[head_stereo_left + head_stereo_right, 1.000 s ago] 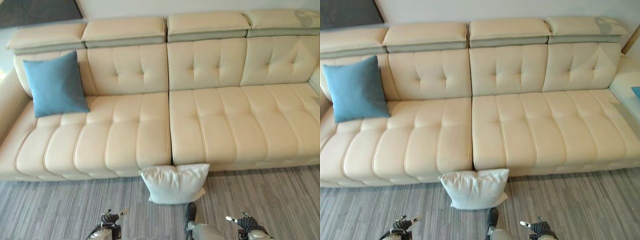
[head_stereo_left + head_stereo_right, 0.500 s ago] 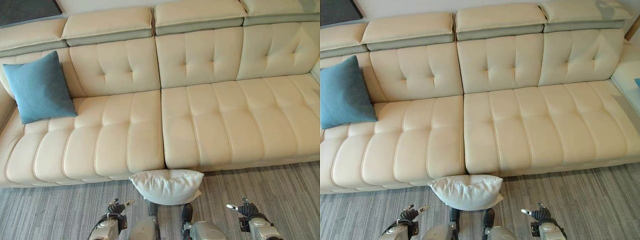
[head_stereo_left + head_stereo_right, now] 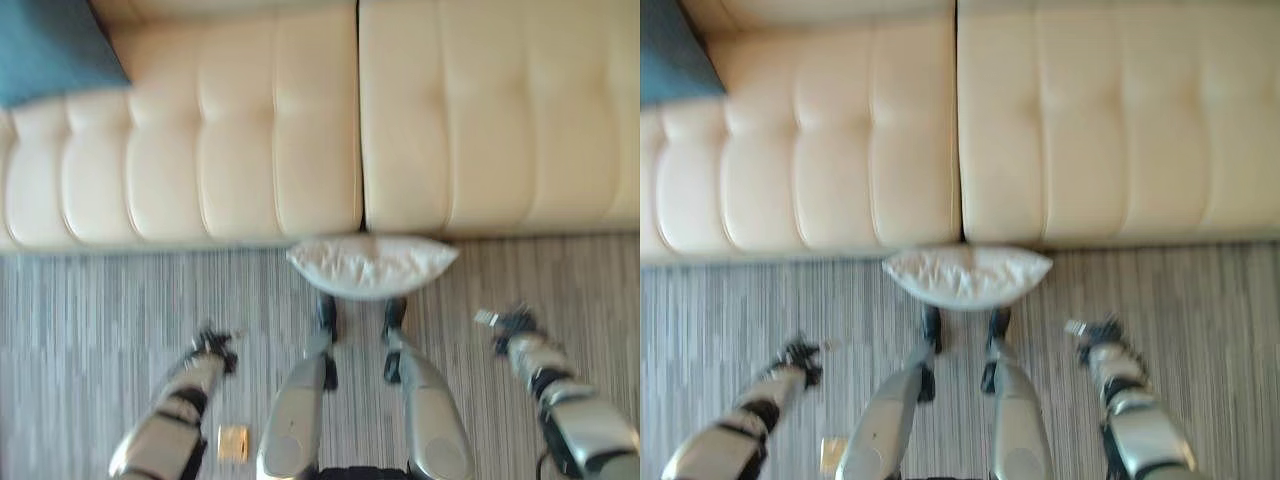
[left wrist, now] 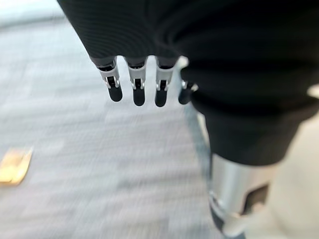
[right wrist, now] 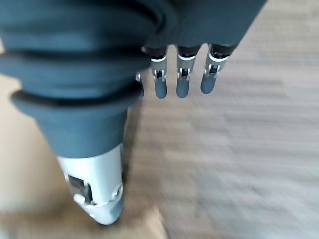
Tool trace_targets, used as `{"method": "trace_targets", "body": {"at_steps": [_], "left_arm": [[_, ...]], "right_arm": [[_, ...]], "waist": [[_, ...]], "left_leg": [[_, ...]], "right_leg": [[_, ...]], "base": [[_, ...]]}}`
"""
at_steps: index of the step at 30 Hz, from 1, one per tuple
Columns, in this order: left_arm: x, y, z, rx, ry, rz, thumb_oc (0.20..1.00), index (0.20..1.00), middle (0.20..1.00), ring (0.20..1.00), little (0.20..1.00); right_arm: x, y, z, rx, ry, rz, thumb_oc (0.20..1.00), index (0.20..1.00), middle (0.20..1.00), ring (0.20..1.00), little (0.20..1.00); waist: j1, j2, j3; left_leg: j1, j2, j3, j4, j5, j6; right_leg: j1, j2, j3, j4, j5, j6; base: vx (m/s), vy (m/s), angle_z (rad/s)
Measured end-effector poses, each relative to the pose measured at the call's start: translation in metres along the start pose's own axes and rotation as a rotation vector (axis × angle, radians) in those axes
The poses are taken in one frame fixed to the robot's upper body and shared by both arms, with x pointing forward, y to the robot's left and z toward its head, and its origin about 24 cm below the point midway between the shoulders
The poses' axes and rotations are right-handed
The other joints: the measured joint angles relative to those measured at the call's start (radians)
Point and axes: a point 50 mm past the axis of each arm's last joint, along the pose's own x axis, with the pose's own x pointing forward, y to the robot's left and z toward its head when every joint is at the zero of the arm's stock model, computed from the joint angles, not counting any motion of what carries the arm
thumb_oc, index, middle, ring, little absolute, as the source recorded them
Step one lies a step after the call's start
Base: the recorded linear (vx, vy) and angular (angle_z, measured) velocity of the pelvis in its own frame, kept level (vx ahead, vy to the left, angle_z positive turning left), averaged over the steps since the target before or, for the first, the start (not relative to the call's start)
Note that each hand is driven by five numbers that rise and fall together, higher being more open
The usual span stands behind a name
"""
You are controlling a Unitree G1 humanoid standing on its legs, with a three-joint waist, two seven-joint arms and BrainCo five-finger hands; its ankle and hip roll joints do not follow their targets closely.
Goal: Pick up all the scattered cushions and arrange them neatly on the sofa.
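A white cushion lies on the striped carpet, tight against the front of the cream sofa where its two seats meet. A blue cushion stands on the sofa seat at the far left. My left hand hangs low over the carpet, left of the white cushion and apart from it. My right hand hangs to the cushion's right, also clear of it. In the wrist views the left hand and the right hand have straight fingers and hold nothing.
A small tan square lies on the carpet close to my left arm, also seen as a tan patch on the floor. Grey striped carpet runs along the whole sofa front.
The camera has tipped down, so the sofa's back has left the picture. Both arms now reach further into view on either side of the white cushion. The cushions have not moved.
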Motion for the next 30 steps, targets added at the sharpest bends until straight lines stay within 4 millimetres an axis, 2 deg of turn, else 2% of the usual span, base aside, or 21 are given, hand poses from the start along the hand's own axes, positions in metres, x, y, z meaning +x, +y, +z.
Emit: {"method": "trace_targets", "body": {"at_steps": [1,2,3,4,7,9,10,12,14,17,18,21,22,23,24,25,26,27,28,29,30], "left_arm": [[0.002,0.005,0.022,-0.037,-0.062,0.024,1.000,1.000,1.000,1.000,1.000],[0.003,0.007,0.036,-0.065,-0.103,0.033,1.000,1.000,1.000,1.000,1.000],[0.002,0.006,0.060,-0.098,-0.175,0.040,1.000,1.000,1.000,1.000,1.000],[0.000,0.005,0.072,-0.107,-0.207,0.043,1.000,1.000,1.000,1.000,1.000],[-0.014,-0.004,0.126,-0.138,-0.398,0.051,1.000,1.000,1.000,1.000,1.000],[-0.024,-0.014,0.150,-0.124,-0.478,0.055,1.000,1.000,1.000,1.000,1.000],[-0.033,-0.020,0.173,-0.129,-0.544,0.055,1.000,1.000,1.000,1.000,1.000],[-0.047,-0.030,0.199,-0.134,-0.617,0.048,1.000,1.000,1.000,1.000,1.000],[-0.057,-0.030,0.217,-0.186,-0.652,0.114,1.000,1.000,1.000,1.000,1.000],[-0.068,-0.037,0.229,-0.170,-0.726,0.115,1.000,1.000,1.000,1.000,1.000],[-0.079,-0.034,0.244,-0.219,-0.787,0.132,1.000,1.000,1.000,1.000,1.000],[-0.093,-0.024,0.262,-0.326,-0.865,0.155,1.000,1.000,1.000,1.000,1.000],[-0.098,-0.021,0.268,-0.347,-0.889,0.151,1.000,1.000,1.000,1.000,1.000],[-0.110,-0.016,0.281,-0.425,-0.923,0.125,0.498,0.498,0.498,0.498,0.498],[-0.112,-0.014,0.284,-0.443,-0.937,0.124,0.200,0.200,0.200,0.200,0.200],[-0.122,-0.020,0.288,-0.466,-0.968,0.067,0.200,0.200,0.200,0.200,0.200],[-0.133,-0.030,0.291,-0.452,-1.014,-0.002,0.200,0.200,0.200,0.200,0.200],[-0.149,-0.044,0.296,-0.440,-1.069,-0.089,0.200,0.200,0.200,0.200,0.200],[-0.156,-0.050,0.298,-0.441,-1.088,-0.122,0.200,0.200,0.200,0.200,0.200],[-0.170,-0.066,0.304,-0.463,-1.100,-0.183,0.200,0.200,0.200,0.200,0.200],[-0.176,-0.071,0.306,-0.472,-1.103,-0.206,0.200,0.200,0.200,0.200,0.200]], "right_arm": [[0.000,0.000,0.021,0.059,-0.058,-0.012,1.000,1.000,1.000,1.000,1.000],[0.000,0.001,0.034,0.097,-0.098,-0.012,1.000,1.000,1.000,1.000,1.000],[-0.003,0.006,0.050,0.149,-0.144,0.000,1.000,1.000,1.000,1.000,1.000],[-0.005,0.010,0.057,0.167,-0.170,0.010,1.000,1.000,1.000,1.000,1.000],[-0.021,0.033,0.087,0.287,-0.268,0.063,1.000,1.000,1.000,1.000,1.000],[-0.036,0.050,0.109,0.329,-0.356,0.116,1.000,1.000,1.000,1.000,1.000],[-0.045,0.058,0.127,0.336,-0.422,0.133,1.000,1.000,1.000,1.000,1.000],[-0.058,0.067,0.152,0.333,-0.502,0.162,1.000,1.000,1.000,1.000,1.000],[-0.072,0.071,0.181,0.343,-0.590,0.172,1.000,1.000,1.000,1.000,1.000],[-0.082,0.073,0.200,0.372,-0.630,0.163,1.000,1.000,1.000,1.000,1.000],[-0.089,0.067,0.216,0.414,-0.665,0.122,1.000,1.000,1.000,1.000,1.000],[-0.097,0.058,0.233,0.449,-0.756,0.095,1.000,1.000,1.000,1.000,1.000],[-0.098,0.056,0.236,0.458,-0.772,0.094,1.000,1.000,1.000,1.000,1.000],[-0.107,0.053,0.250,0.479,-0.813,0.112,1.000,1.000,1.000,1.000,1.000],[-0.112,0.054,0.257,0.486,-0.835,0.127,1.000,1.000,1.000,1.000,1.000],[-0.117,0.056,0.261,0.509,-0.846,0.154,0.235,0.235,0.235,0.235,0.235],[-0.119,0.059,0.261,0.525,-0.843,0.175,0.200,0.200,0.200,0.200,0.200],[-0.122,0.063,0.261,0.553,-0.834,0.201,0.200,0.200,0.200,0.200,0.200],[-0.125,0.066,0.263,0.565,-0.833,0.216,0.200,0.200,0.200,0.200,0.200],[-0.135,0.073,0.269,0.623,-0.834,0.270,0.200,0.200,0.200,0.200,0.200],[-0.133,0.070,0.269,0.637,-0.825,0.267,0.200,0.200,0.200,0.200,0.200]], "waist": [[0.001,-0.004,0.007],[0.000,-0.005,0.006],[-0.002,-0.005,0.007],[-0.005,-0.006,0.006],[-0.010,-0.014,0.007],[-0.024,-0.018,0.006],[-0.033,-0.018,0.006],[-0.038,-0.021,0.006],[-0.038,-0.023,0.008],[-0.025,-0.032,0.001],[-0.015,-0.043,0.000],[-0.017,-0.046,0.000],[-0.017,-0.046,0.000],[-0.015,-0.046,0.000],[-0.008,-0.046,0.000],[0.009,-0.050,0.001],[0.005,-0.050,0.002],[-0.016,-0.058,-0.001],[-0.018,-0.063,-0.002],[-0.010,-0.074,0.002],[-0.023,-0.075,0.002]], "left_leg": [[-0.045,-0.001,0.003,0.005,0.005,-0.001],[-0.077,-0.001,0.003,0.014,0.007,-0.003],[-0.126,-0.001,0.002,0.035,0.020,0.002],[-0.148,0.000,0.000,0.043,0.020,0.002],[-0.260,0.007,-0.005,0.120,0.011,0.025],[-0.339,0.011,-0.011,0.179,-0.012,0.030],[-0.398,0.011,-0.013,0.232,-0.029,0.032],[-0.478,0.015,-0.016,0.301,-0.050,0.033],[-0.571,0.018,-0.023,0.407,-0.082,0.036],[-0.643,0.009,-0.031,0.483,-0.099,0.037],[-0.720,0.010,-0.033,0.544,-0.128,0.035],[-0.808,0.004,-0.048,0.586,-0.133,0.031],[-0.825,-0.005,-0.054,0.586,-0.137,0.026],[-0.867,-0.028,-0.073,0.598,-0.184,0.024],[-0.887,-0.023,-0.083,0.594,-0.200,0.035],[-0.901,-0.016,-0.063,0.588,-0.192,0.043],[-0.904,-0.020,-0.050,0.573,-0.190,0.034],[-0.908,-0.040,-0.042,0.564,-0.200,-0.006],[-0.929,-0.045,-0.044,0.613,-0.207,-0.003],[-0.885,-0.034,-0.075,0.751,-0.239,0.002],[-0.868,-0.046,-0.068,0.685,-0.239,0.021]], "right_leg": [[-0.053,-0.003,0.006,0.018,-0.004,-0.007],[-0.087,-0.006,0.009,0.034,-0.004,-0.007],[-0.140,-0.009,0.009,0.064,-0.005,-0.004],[-0.164,-0.011,0.009,0.078,-0.008,-0.005],[-0.271,-0.016,0.010,0.153,-0.022,-0.030],[-0.340,-0.020,0.010,0.197,-0.040,-0.035],[-0.395,-0.028,0.012,0.241,-0.053,-0.039],[-0.466,-0.034,0.015,0.293,-0.063,-0.048],[-0.551,-0.047,0.020,0.382,-0.090,-0.054],[-0.631,-0.065,0.033,0.467,-0.128,-0.050],[-0.706,-0.066,0.049,0.527,-0.155,-0.056],[-0.791,-0.064,0.060,0.555,-0.157,-0.050],[-0.809,-0.064,0.063,0.549,-0.158,-0.038],[-0.844,-0.064,0.068,0.524,-0.159,-0.009],[-0.858,-0.059,0.065,0.527,-0.156,0.019],[-0.924,-0.046,0.115,0.691,-0.234,0.008],[-0.936,-0.049,0.145,0.818,-0.281,-0.017],[-0.877,-0.060,0.164,0.813,-0.351,-0.010],[-0.867,-0.064,0.155,0.782,-0.308,-0.019],[-0.872,-0.058,0.133,0.730,-0.304,-0.004],[-0.876,-0.063,0.142,0.706,-0.283,-0.008]], "base": [[0.02,0.027,-0.03],[0.00,0.000,0.00],[0.03,0.011,0.05],[0.04,0.010,0.07],[0.06,0.024,0.05],[0.06,0.026,0.04],[0.07,0.017,0.02],[0.04,0.009,0.00],[0.04,0.013,0.04],[0.07,0.015,0.12],[0.06,-0.002,0.07],[0.04,0.004,-0.02],[0.03,0.012,-0.08],[0.02,0.003,-0.19],[0.00,0.000,-0.30],[0.00,-0.001,-0.07],[-0.01,-0.009,0.35],[-0.01,-0.004,0.60],[-0.01,-0.011,0.30],[-0.02,-0.005,0.09],[0.00,0.000,0.00]]}}
